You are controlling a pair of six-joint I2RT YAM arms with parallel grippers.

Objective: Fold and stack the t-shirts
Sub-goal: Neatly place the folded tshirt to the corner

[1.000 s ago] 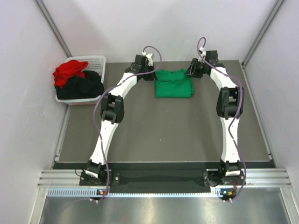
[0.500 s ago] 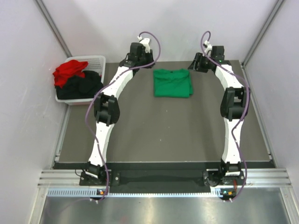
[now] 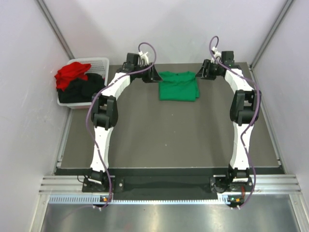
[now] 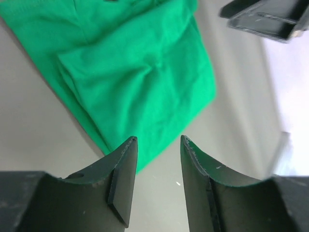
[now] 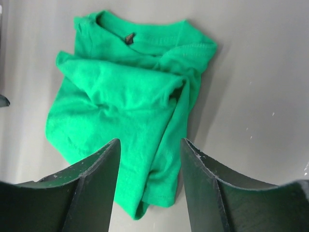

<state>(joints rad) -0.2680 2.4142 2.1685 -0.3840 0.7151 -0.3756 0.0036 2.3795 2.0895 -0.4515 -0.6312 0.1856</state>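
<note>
There are a bright green t-shirt (image 3: 178,86), red t-shirt (image 3: 71,74), black t-shirt (image 3: 87,91), white basket (image 3: 99,63) and grey table (image 3: 164,140).

A lab test cell: plain white walls (image 3: 174,29) enclose a table (image 3: 164,135) on aluminium rails (image 3: 164,183).

The bright green t-shirt (image 3: 178,86) lies folded, slightly rumpled, at the far middle of the table (image 3: 159,135). The red t-shirt (image 3: 71,73) sits crumpled atop the bunched black t-shirt (image 3: 87,90) in the white basket (image 3: 99,63)
</note>
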